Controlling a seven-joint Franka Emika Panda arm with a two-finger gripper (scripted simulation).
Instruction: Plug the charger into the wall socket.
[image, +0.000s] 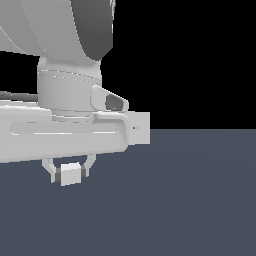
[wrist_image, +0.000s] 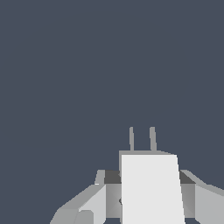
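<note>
Two prongs (wrist_image: 142, 139) show only at the wrist; outside, the gripper (image: 70, 174) clamps the charger (image: 71, 174) near the wall socket (image: 140, 128).

We see the wall socket (image: 142, 128) partly hidden behind the arm (image: 60, 135); the charger (wrist_image: 151, 188) is cut off by the wrist view's edge.

Greys on a slate-blue bench

The charger (image: 71, 174) is plain pale grey, almost white, with two darker grey prongs. The wall socket (image: 140, 128) is pale grey with a tiny orange dot. The fingers (image: 52, 172) are light grey with dark pads. The bench (image: 190, 200) is flat slate blue under black.
</note>
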